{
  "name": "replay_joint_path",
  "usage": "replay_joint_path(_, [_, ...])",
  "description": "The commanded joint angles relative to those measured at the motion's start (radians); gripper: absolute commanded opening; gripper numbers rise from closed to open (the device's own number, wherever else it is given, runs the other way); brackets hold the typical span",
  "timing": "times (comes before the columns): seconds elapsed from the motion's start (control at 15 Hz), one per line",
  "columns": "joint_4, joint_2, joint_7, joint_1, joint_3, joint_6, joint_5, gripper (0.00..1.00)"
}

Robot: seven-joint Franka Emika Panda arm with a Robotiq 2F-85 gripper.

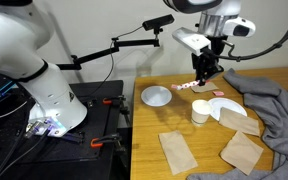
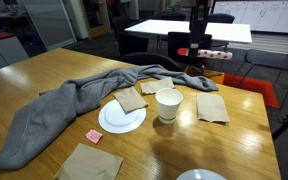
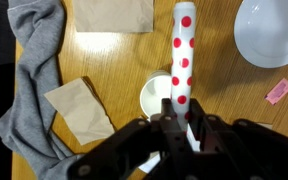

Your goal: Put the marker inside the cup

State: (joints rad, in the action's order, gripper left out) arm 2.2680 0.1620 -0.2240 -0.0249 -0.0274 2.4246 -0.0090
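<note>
My gripper (image 3: 180, 128) is shut on the marker (image 3: 184, 50), a whitish stick with red dots that sticks out ahead of the jaws. The white cup (image 3: 154, 97) stands upright on the table directly below, partly covered by the marker and jaws. In both exterior views the gripper (image 1: 202, 72) (image 2: 197, 46) hangs well above the table and holds the marker (image 1: 188, 88) (image 2: 210, 52) roughly level. The cup (image 1: 200, 113) (image 2: 168, 104) stands beside a flat white plate.
A grey cloth (image 1: 274, 100) (image 2: 54, 115) (image 3: 34, 70) lies crumpled by the white plate (image 1: 229, 106) (image 2: 121, 118). Also on the table are brown napkins (image 1: 177, 150) (image 2: 212, 107) (image 3: 79, 110), a shallow white bowl (image 1: 156, 96) (image 3: 269, 30) and a small pink square piece (image 2: 94, 135) (image 3: 279, 91).
</note>
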Motion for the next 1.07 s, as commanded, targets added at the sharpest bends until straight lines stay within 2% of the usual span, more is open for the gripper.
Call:
replay_joint_path(0.0, [-0.012, 0.015, -0.16, -0.016, -0.013, 0.029, 0.037, 0.05])
replay_joint_path(0.53, [-0.041, 0.033, -0.709, -0.056, -0.068, 0.072, 0.209, 0.05])
replay_joint_path(1.0, [-0.072, 0.063, -1.243, -0.083, -0.11, 0.076, 0.461, 0.05])
